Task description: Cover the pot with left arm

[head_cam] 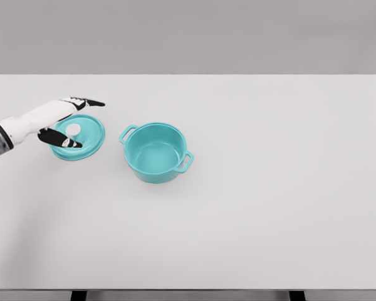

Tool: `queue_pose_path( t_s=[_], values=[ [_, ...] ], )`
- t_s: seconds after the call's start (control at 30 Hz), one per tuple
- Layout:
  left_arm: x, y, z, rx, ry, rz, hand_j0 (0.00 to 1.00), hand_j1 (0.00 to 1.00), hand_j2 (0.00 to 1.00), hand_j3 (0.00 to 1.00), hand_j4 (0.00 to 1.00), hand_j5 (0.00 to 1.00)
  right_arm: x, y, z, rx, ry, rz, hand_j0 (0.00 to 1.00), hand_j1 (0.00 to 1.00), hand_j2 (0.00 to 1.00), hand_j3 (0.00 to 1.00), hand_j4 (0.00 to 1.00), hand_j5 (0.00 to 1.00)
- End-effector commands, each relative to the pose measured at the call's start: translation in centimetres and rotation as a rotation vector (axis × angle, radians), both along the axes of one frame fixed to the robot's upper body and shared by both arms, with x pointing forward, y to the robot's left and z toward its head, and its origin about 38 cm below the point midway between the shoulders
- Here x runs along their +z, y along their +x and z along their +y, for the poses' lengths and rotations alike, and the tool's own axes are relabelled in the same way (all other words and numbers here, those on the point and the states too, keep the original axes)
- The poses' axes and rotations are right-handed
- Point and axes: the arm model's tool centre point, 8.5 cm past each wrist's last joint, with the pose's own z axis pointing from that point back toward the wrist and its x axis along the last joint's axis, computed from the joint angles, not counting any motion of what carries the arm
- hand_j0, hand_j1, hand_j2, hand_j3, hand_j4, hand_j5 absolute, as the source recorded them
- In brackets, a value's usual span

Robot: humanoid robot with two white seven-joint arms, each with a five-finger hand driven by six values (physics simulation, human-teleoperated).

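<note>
A teal pot with two side handles stands uncovered on the white table, slightly left of centre. Its teal lid lies flat on the table to the pot's left, with a white knob on top. My left hand comes in from the left edge and hovers over the lid. Its fingers are spread, the upper ones past the knob's far side and the thumb on its near side, not closed on it. The right arm does not show.
The white table stretches wide to the right and front of the pot. Its far edge meets a grey wall. Nothing else stands on it.
</note>
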Motion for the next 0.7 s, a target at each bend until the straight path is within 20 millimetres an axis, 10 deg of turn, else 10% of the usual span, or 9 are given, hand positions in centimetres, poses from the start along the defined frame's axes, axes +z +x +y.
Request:
queue_pose_path(
  t_s=[0.0,0.37,0.47,0.67],
  values=[
    [-0.1,-0.1,0.1,-0.001,-0.019,0.023,0.94,0.94,0.94,0.94,0.94,0.94,0.0,0.0,0.0,0.0,0.001,0.001,1.0,1.0,1.0,1.0,1.0,1.0],
    [-0.3,0.5,1.7,0.162,-0.227,0.173,0.94,0.94,0.94,0.94,0.94,0.94,0.0,0.0,0.0,0.0,0.0,0.0,1.0,1.0,1.0,1.0,1.0,1.0],
    [-0.8,0.5,1.7,0.179,-0.235,0.199,0.72,0.72,0.72,0.72,0.72,0.72,0.0,0.0,0.0,0.0,0.001,0.001,1.0,1.0,1.0,1.0,1.0,1.0],
    [-1.7,0.3,2.1,0.192,-0.222,0.222,0.71,0.71,0.71,0.71,0.71,0.71,0.0,0.0,0.0,0.0,0.001,0.001,1.0,1.0,1.0,1.0,1.0,1.0]
  ],
)
